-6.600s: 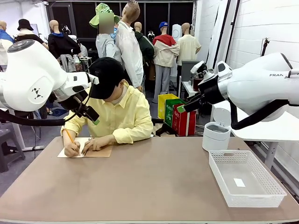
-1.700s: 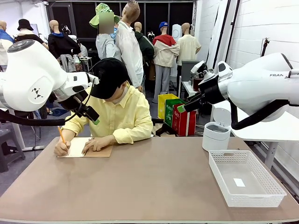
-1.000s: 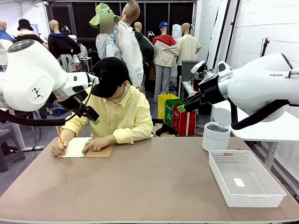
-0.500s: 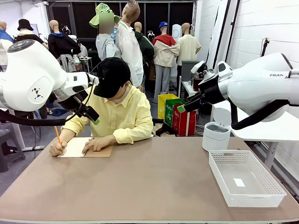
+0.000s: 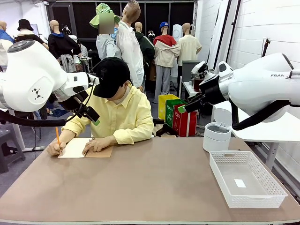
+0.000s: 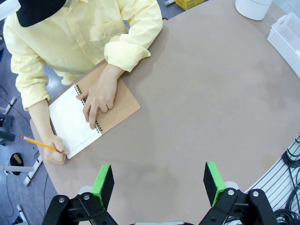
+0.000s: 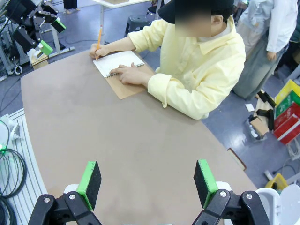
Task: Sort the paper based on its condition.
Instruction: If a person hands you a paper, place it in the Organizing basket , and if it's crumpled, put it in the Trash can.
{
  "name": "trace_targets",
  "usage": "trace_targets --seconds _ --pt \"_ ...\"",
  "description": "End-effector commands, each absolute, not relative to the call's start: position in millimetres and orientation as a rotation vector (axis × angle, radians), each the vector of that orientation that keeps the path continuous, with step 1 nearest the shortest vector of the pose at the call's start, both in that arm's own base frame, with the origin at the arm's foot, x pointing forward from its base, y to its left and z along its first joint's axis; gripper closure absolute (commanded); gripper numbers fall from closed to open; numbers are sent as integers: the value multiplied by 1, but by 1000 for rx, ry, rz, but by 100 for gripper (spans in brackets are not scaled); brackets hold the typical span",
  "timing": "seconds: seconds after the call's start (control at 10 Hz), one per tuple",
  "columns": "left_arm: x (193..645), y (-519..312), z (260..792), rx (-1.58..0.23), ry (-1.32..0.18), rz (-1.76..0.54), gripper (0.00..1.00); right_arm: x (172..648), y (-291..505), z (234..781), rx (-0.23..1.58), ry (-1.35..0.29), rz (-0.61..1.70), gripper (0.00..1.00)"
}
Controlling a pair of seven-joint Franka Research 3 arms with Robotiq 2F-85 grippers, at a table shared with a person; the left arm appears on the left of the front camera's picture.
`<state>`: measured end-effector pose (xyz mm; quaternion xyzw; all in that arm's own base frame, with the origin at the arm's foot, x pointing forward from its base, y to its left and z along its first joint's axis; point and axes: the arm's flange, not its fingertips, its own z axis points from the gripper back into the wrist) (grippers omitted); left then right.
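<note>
Both arms are parked high over the near side of the table [image 5: 154, 183], not touching anything. Left gripper [image 6: 158, 182]: jaws spread wide, green pads [image 6: 103, 183] well apart, nothing between them, bare tabletop below. Right gripper [image 7: 147, 182]: same, jaws fully apart, nothing held, looking across the table at the person [image 7: 201, 70]. In the front view the left gripper hangs in front of the person's shoulder and the right one points toward picture left, above the white lidded bin [image 5: 217, 136]. Paper: a white sheet of paper [image 6: 70, 122] is the open top page of a spiral notebook [image 6: 119, 105] with a tan cover, lying flat at the far-left corner of the table in front of the person. It looks smooth, with faint writing along one edge that's too small to read. The person's pencil hand [image 6: 54, 154] rests at the sheet's outer edge with a yellow pencil [image 6: 37, 143]. Their other hand [image 6: 98, 98] is flat on the spiral binding, fingers partly on the sheet. Both grippers are well apart from the notebook. A white plastic basket [image 5: 255, 200] sits at the table's right side, just in front of the bin, with a small white patch on its floor. I can't tell what that patch is.
</note>
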<state>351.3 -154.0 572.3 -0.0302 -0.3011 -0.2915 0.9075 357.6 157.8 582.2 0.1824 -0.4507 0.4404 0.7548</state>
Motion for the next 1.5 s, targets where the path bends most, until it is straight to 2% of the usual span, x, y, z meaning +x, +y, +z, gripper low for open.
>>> trace_targets --seconds 0.0,1.4 --pt "351 -154 573 -61 -623 -602 0 357 159 582 398 -977 964 0" --pt "351 -154 573 -61 -623 -602 0 357 159 582 398 -977 964 0"
